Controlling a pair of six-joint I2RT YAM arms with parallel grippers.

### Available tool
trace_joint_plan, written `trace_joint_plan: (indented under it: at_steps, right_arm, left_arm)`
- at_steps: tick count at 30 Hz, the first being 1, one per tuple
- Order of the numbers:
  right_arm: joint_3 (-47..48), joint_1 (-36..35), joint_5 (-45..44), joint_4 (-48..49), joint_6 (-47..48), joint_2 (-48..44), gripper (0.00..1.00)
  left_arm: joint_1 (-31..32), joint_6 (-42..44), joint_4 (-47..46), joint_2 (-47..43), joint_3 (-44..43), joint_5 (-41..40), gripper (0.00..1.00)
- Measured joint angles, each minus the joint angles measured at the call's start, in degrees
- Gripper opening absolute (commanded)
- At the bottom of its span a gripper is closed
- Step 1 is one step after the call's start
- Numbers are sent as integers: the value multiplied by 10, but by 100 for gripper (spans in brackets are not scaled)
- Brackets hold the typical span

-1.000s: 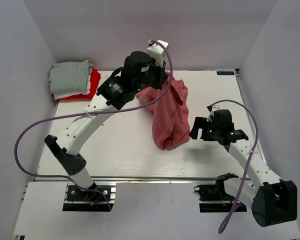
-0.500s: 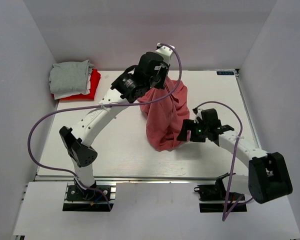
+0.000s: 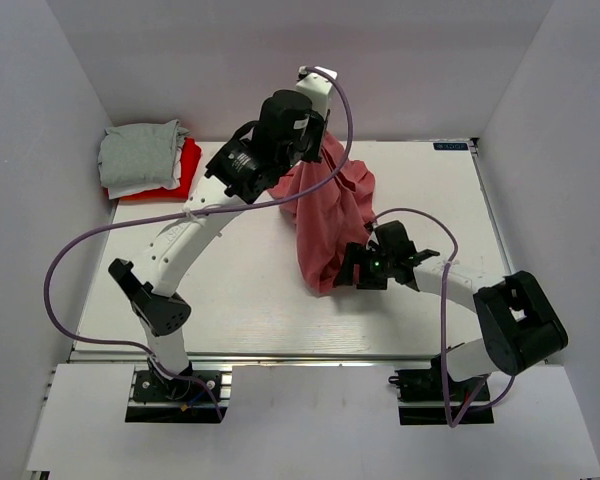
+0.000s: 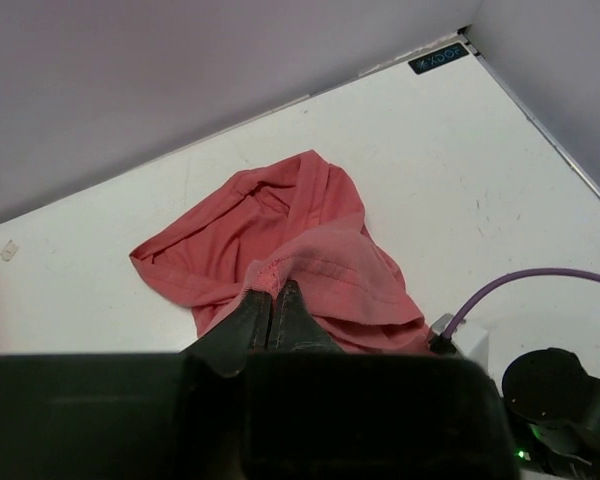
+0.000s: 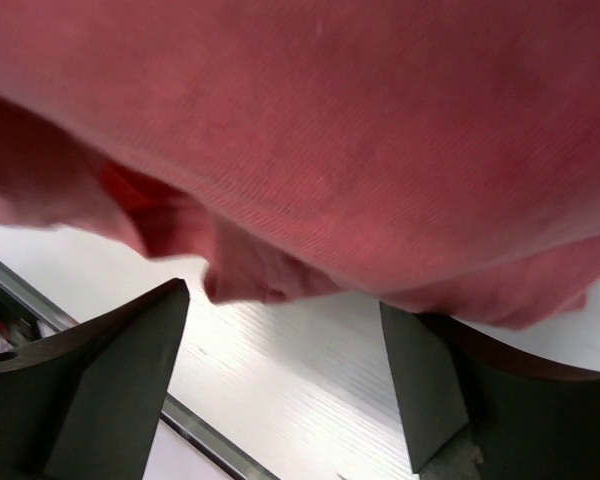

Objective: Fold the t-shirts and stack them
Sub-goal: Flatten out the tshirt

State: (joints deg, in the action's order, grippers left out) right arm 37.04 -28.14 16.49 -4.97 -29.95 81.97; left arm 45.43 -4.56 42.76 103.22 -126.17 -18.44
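Left gripper [image 4: 272, 298]: I see it pressed together, pinching the salmon-pink t-shirt [image 3: 330, 215], which hangs near the table centre.
Right gripper [image 5: 283, 300]: spread, at the shirt's lower edge, 5 o'clock side.
Folded t-shirts [image 3: 145, 160]: 10 o'clock corner.

The pink shirt [image 3: 332, 215] is plain dusty salmon, unpatterned, darker in its folds. At ten o'clock, a plain light grey shirt [image 3: 138, 150] tops a bright red shirt [image 3: 187, 168], with a white shirt [image 3: 145, 187] edging between them. The surface [image 3: 240, 285] is white with faint grain. Both arms [image 3: 180, 245] are white with black joints; their cables [image 4: 555, 271] are purple. The walls [image 3: 430, 60] are pale lilac-grey.
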Motion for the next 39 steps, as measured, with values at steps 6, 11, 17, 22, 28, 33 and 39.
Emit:
trace_joint_plan:
  at_steps: [6,11,17,22,28,33,39]
  right_arm:
    - [0,-22,-39,59,-93,2,67]
    - [9,-50,-107,44,-174,10,63]
    - [41,-79,-189,-6,-257,42,60]
    - [85,-95,-229,-29,-294,84,0]
    - [105,-109,-267,-79,-298,75,0]
    - [105,-114,-328,-151,-259,-53,0]
    - [244,-110,-419,-270,-125,-170,0]
  left_arm:
    - [0,3,1,-14,16,0,0]
    - [0,3,1,-22,22,0,0]
    - [0,3,5,-49,43,0,0]
    - [0,3,5,-81,54,0,0]
    - [0,7,6,-103,57,-40,0]
    - [0,30,5,-104,57,-112,0]
    - [0,83,-27,-103,42,-190,0]
